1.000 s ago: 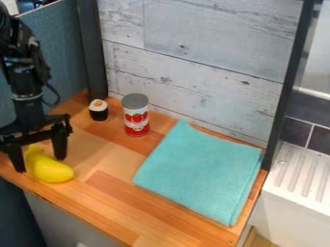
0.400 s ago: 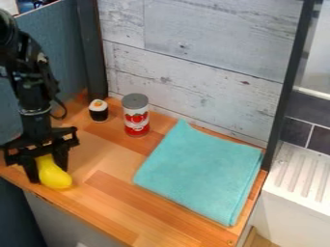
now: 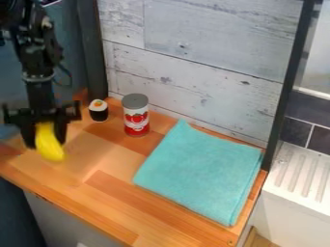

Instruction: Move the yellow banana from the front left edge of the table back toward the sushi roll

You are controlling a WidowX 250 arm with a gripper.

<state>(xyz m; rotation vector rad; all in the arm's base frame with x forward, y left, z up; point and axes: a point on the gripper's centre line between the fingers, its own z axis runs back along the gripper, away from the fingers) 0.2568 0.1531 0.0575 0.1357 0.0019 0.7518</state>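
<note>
At the left of the view the black gripper (image 3: 46, 141) hangs above the wooden counter, shut on a yellow pear-like object (image 3: 49, 143). The yellow thing is held off the surface, its rounded end pointing down between and below the fingers. To the right of the gripper, near the back wall, stands a small black-and-white sushi piece (image 3: 99, 110) with an orange top. Beside it is an upright red and white can (image 3: 136, 115) with a grey lid.
A folded turquoise cloth (image 3: 201, 172) covers much of the counter's right side. Behind runs a whitish plank wall (image 3: 193, 62), with a dark post (image 3: 93, 53) at the left and another at the right. A white ribbed surface (image 3: 299, 173) lies beyond the counter's right edge.
The gripper came down and closed around the yellow object, then rose with it off the counter. The can, sushi piece and cloth stayed put.
</note>
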